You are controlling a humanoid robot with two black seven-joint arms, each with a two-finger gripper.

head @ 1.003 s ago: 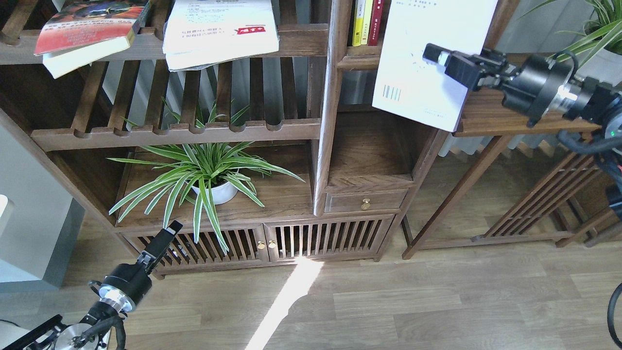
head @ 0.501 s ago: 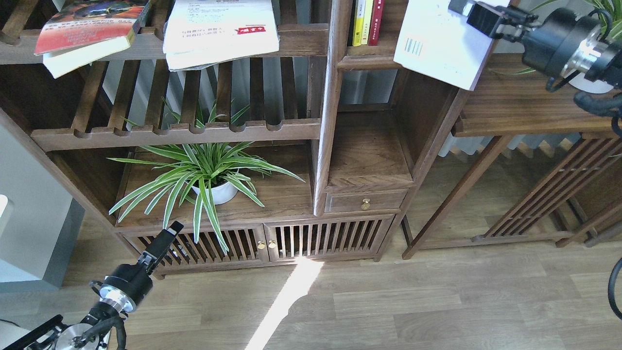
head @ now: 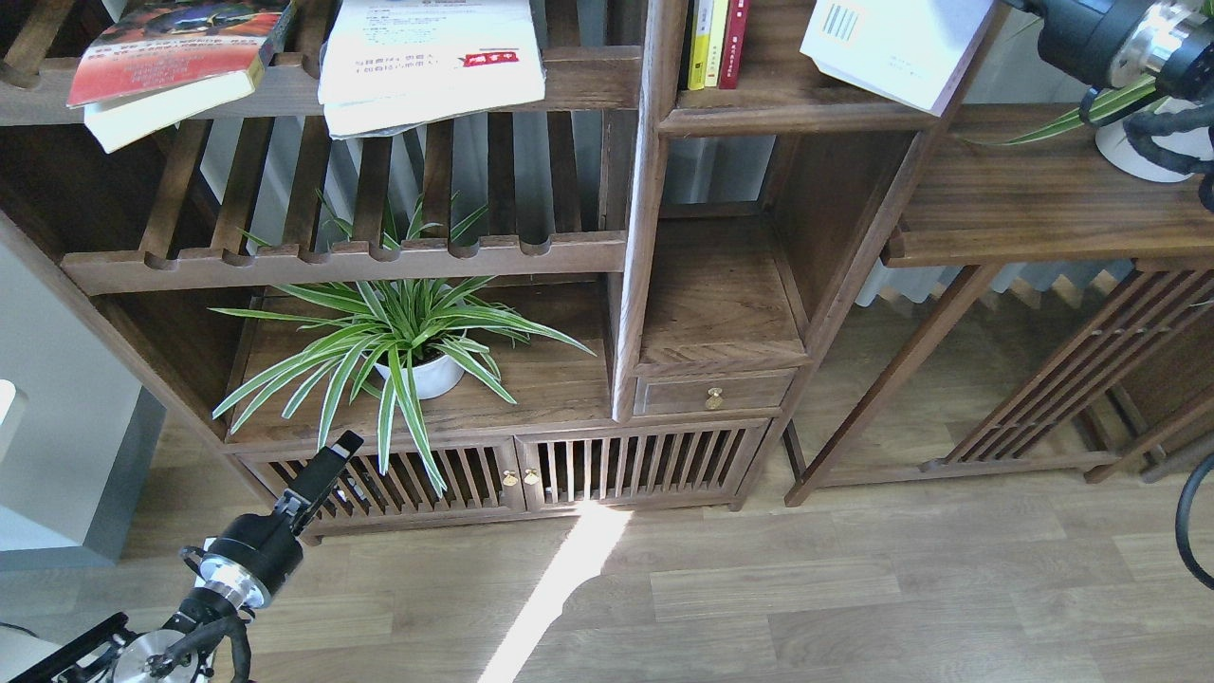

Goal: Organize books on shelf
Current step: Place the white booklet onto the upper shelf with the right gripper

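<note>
The right arm enters at the top right corner, and only its black wrist housing shows; the right gripper itself lies beyond the top edge of the view, so whether its jaws stand apart or together cannot be told. Just left of that wrist, the thin pale booklet with a barcode (head: 896,47) hangs tilted over the solid walnut shelf (head: 797,119) of the narrow cubby, its lower corner jutting past the cubby's right wall. Its long axis runs from upper right to lower left, barcode end toward the upright yellow and red books (head: 716,43) at the cubby's left side.

The left gripper (head: 327,465) hangs low, in front of the slatted cabinet doors (head: 616,465), fingers pointing up and right; they look pressed together, holding nothing. Far above it, on the slatted rack (head: 341,256), lie the thick book with the red-orange cover (head: 161,57) and the large white book with a red logo (head: 427,62), both flat and overhanging the rail.
</note>
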